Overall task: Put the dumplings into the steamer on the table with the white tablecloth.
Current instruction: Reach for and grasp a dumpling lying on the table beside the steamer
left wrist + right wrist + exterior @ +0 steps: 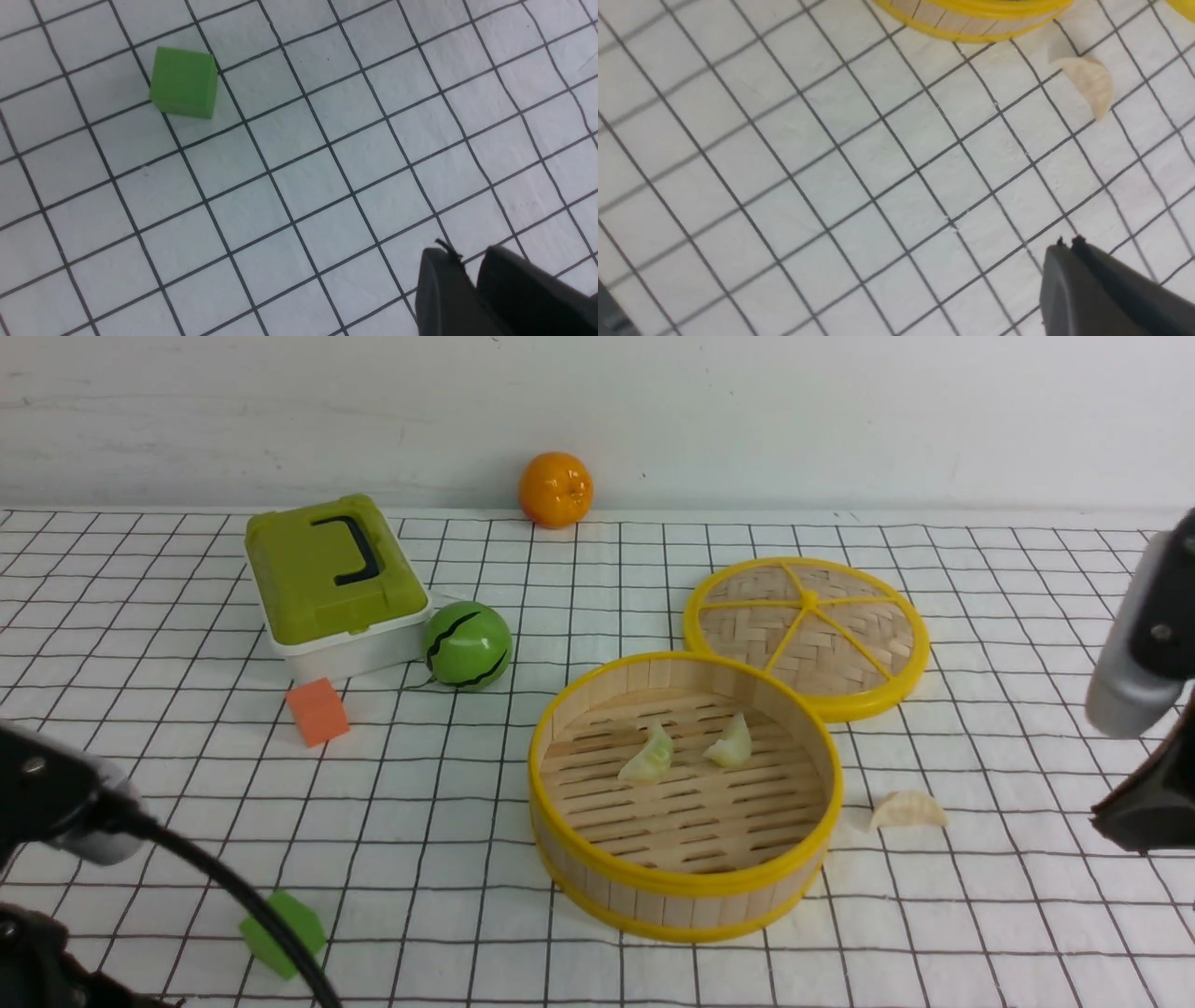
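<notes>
Dumplings, small pleated crescents: two pale green ones lay on the steamer's slatted floor near the table's middle, a whitish third on the white tablecloth just beside it, toward the right edge. There the right gripper hung, closed and empty; the left gripper likewise, over the near left corner.

My left pincer shows only as two dark fingers set close together, with a thin wedge of cloth visible between their tips. Beneath them the white tablecloth fills the whole view, its dark grid lines slightly wavy at about one o'clock of my fingertips. One green cube rests flat on the cloth at about ten o'clock of my fingertips, well apart from them.
</notes>
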You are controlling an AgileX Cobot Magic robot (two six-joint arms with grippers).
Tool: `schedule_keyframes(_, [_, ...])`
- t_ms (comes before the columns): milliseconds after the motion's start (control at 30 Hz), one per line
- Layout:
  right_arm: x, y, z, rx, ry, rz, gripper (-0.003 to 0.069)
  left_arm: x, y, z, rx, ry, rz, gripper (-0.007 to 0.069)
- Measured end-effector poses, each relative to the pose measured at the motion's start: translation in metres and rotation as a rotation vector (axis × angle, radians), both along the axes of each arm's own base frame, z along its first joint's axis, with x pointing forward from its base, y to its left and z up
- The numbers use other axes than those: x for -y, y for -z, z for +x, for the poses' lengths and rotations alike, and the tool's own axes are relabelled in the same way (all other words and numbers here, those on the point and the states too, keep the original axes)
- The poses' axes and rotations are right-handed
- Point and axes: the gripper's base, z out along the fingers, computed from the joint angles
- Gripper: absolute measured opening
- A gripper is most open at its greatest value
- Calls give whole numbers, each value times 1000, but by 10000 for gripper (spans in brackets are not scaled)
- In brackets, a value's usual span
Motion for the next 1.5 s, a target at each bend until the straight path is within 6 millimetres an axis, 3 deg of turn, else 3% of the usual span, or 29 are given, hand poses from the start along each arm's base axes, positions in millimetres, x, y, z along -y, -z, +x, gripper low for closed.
schedule_keyframes(133, [-2,13,25,37,-43,-62,-22,-3,-2,-5,22,0,-15,114])
schedule_keyframes(433, [26,32,99,-23,193,-38,-22,-2,-2,-6,12,2,-32,123])
schedule_keyframes(700, [24,63,140,-145,95,-25,-7,-2,-3,-6,13,2,-33,126])
schedule_keyframes(867, [22,94,160,-165,-21,-71,110,-2,-3,-5,19,2,-40,127])
schedule_keyframes(900, [22,104,165,-165,-49,-75,184,-2,-3,-5,20,2,-41,127])
schedule_keyframes(933, [21,104,166,-164,-53,-74,194,-2,-3,-5,20,2,-41,127])
schedule_keyframes(1000, [19,116,172,-150,-103,-67,344,-2,-3,-5,20,2,-42,129])
schedule_keyframes(1167, [15,136,184,-116,-171,-51,538,-1,-3,-6,18,2,-48,131])
schedule_keyframes(1333, [13,152,190,-115,-182,-38,575,-1,-4,-5,26,2,-53,134])
schedule_keyframes(1500, [13,169,196,-119,-174,-39,514,0,-2,-4,34,1,-60,135])
